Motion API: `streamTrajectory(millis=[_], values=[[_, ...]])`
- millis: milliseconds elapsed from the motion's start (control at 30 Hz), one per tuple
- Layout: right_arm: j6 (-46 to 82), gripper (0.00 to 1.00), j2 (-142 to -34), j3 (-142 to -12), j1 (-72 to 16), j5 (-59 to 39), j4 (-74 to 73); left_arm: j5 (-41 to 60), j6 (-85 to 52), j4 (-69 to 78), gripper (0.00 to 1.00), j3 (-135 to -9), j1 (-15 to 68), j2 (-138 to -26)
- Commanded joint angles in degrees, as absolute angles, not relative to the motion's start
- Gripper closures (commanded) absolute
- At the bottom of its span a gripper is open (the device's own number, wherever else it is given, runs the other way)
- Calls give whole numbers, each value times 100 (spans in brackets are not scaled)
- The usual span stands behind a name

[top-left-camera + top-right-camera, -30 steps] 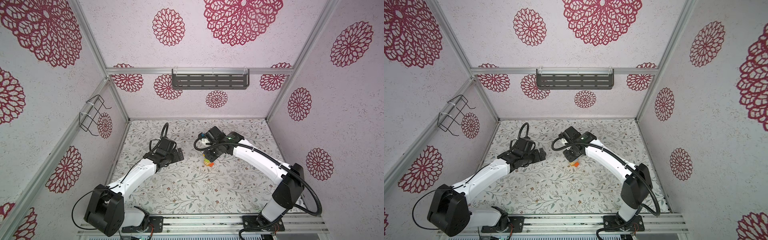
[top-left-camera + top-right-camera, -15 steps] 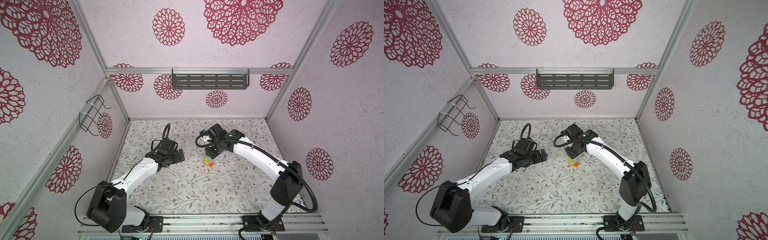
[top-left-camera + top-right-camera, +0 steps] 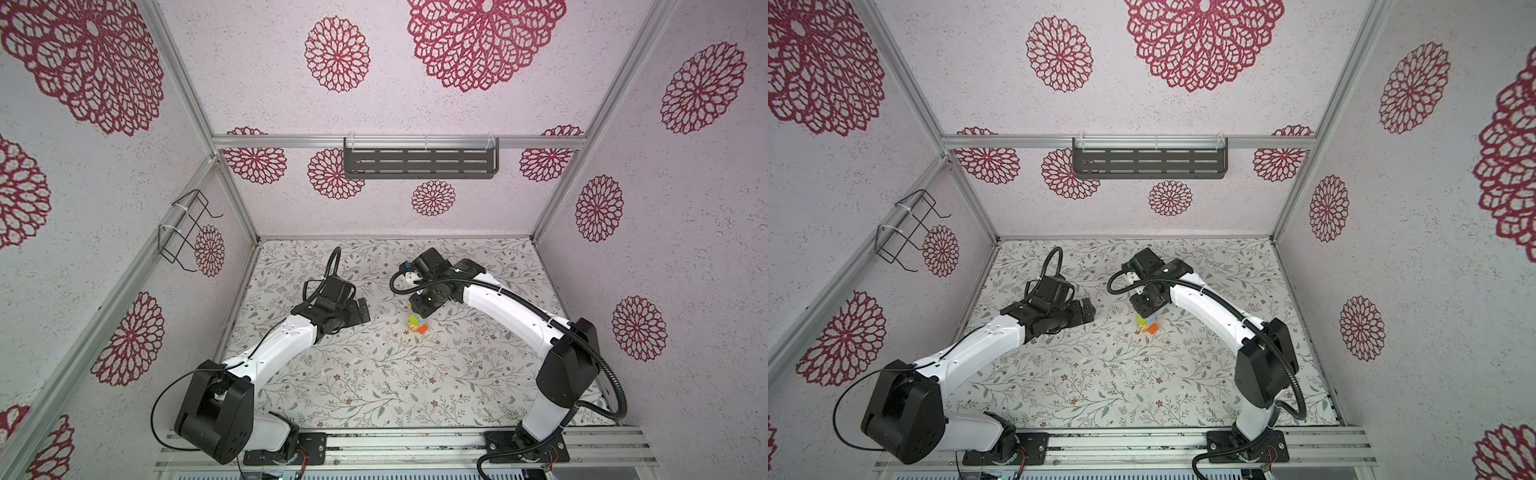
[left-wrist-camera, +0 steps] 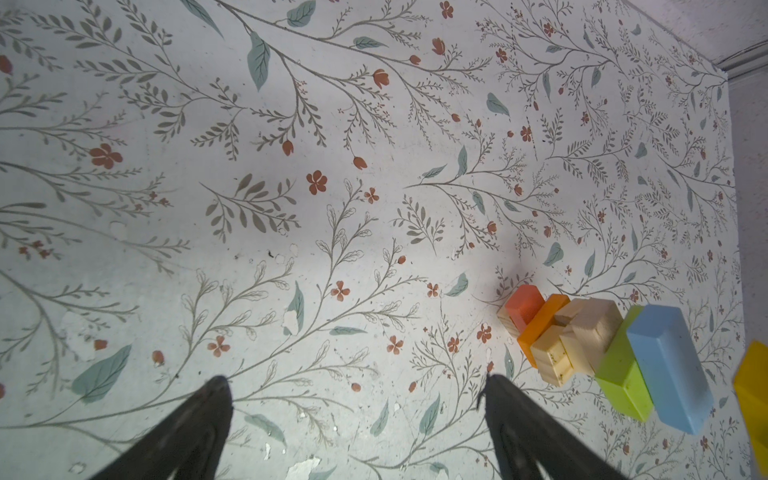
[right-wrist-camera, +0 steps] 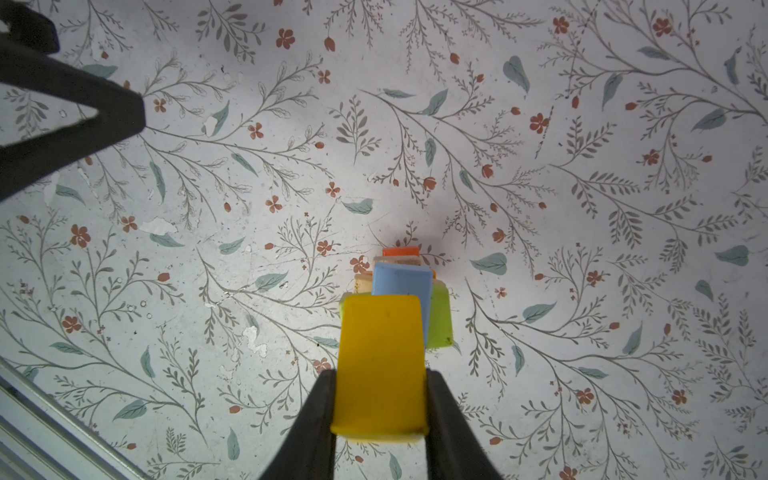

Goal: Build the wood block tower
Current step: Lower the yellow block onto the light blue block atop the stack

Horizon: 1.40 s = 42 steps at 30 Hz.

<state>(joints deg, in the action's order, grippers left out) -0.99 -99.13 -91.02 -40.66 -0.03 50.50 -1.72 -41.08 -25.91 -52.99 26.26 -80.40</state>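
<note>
Tower (image 4: 590, 332): yellow block (image 5: 380, 332) above it, clamped in right gripper (image 5: 380, 374) | left gripper (image 4: 355, 379) apart

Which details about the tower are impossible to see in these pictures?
- Whether the yellow block touches the blue block: in the right wrist view the yellow block covers that spot; the left wrist view's edge cuts it off.
- Top of the tower, both top views: tiny, under the right end effector.
</note>
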Motion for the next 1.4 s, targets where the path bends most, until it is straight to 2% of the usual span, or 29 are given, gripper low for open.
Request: streamTrajectory(millis=[0, 1367], values=[[-188, 69, -9935, -9250, -4025, 28, 4993, -108, -4068, -2461, 3, -5278, 2662, -8142], [-163, 66, -10094, -9202, -4008, 203, 5019, -79, -4062, -2430, 3, -5335, 2663, -8354]])
